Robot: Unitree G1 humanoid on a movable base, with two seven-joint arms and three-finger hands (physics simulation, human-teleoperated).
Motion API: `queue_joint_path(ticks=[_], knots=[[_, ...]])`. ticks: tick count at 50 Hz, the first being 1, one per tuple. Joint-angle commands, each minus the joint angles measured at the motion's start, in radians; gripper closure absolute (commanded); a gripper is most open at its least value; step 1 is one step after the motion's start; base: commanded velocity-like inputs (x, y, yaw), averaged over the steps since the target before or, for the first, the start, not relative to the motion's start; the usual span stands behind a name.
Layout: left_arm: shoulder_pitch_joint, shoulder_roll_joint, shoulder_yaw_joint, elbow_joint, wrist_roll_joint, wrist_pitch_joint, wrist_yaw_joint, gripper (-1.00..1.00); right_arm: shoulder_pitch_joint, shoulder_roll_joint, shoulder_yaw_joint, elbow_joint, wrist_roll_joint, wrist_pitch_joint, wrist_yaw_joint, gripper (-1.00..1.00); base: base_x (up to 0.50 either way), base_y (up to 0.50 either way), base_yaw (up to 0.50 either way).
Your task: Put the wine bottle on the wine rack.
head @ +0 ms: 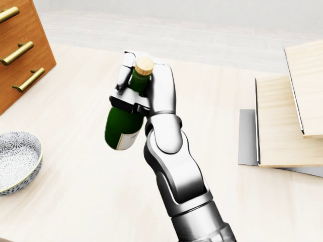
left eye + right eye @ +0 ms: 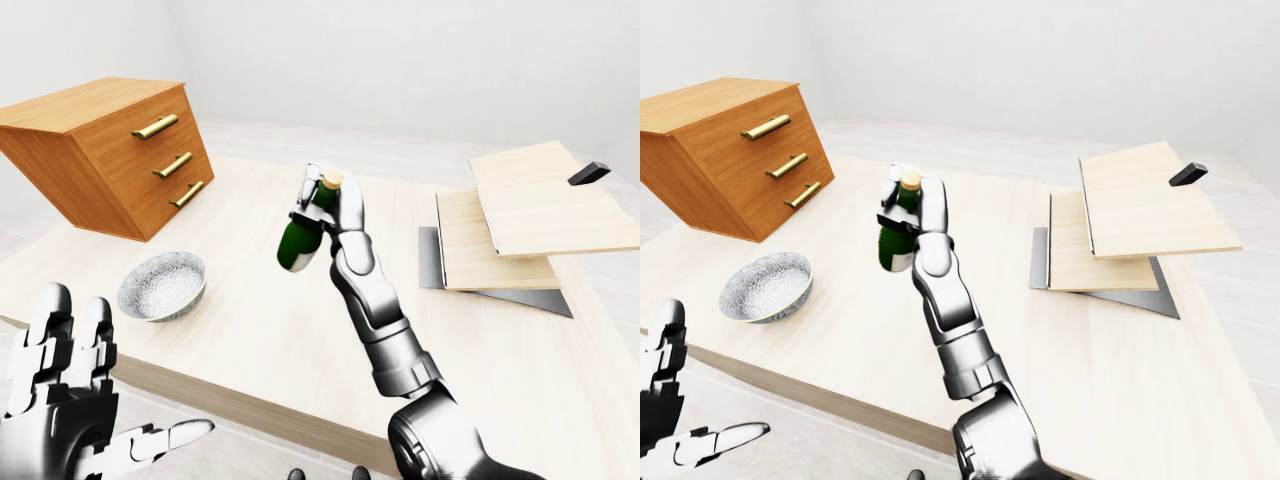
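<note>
Wine bottle (image 1: 124, 123) tilts, gripped in right robot hand (image 1: 144, 85).

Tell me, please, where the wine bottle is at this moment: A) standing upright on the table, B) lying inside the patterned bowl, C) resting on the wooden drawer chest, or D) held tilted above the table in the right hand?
D: the right hand has its fingers closed round the neck of the wine bottle, which hangs tilted clear of the table, cork uppermost.
</note>
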Motion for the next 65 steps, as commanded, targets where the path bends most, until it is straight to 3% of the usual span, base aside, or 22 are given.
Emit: queue_joint_path(ticks=[1,22,33,44,52,65], knots=[[-0.004,0.000,-0.019,-0.016,0.007,0.000,0.014,-1.00,-0.112,-0.076,-0.090,-0.138,0.072,0.000,-0.040,1.00,0.00,0.00,0.00],[-0.005,0.000,-0.097,-0.029,0.049,0.000,0.062,-1.00,-0.275,-0.321,-0.202,-0.071,0.267,0.000,-0.043,1.00,0.00,0.00,0.00],[-0.008,0.013,-0.127,-0.022,0.059,0.000,0.088,-1.00,-0.303,-0.419,-0.214,-0.014,0.301,0.000,-0.020,1.00,0.00,0.00,0.00],[-0.016,0.037,-0.121,-0.020,0.060,0.000,0.113,-1.00,-0.349,-0.523,-0.265,0.008,0.368,0.000,0.020,1.00,0.00,0.00,0.00],[-0.025,0.050,-0.128,-0.055,0.052,0.000,0.131,-1.00,-0.403,-0.600,-0.298,0.136,0.393,0.000,0.047,1.00,0.00,0.00,0.00],[-0.022,0.052,-0.139,-0.016,0.052,0.000,0.131,-1.00,-0.580,-0.756,-0.321,0.531,0.393,0.000,0.133,1.00,0.00,0.00,0.00]])
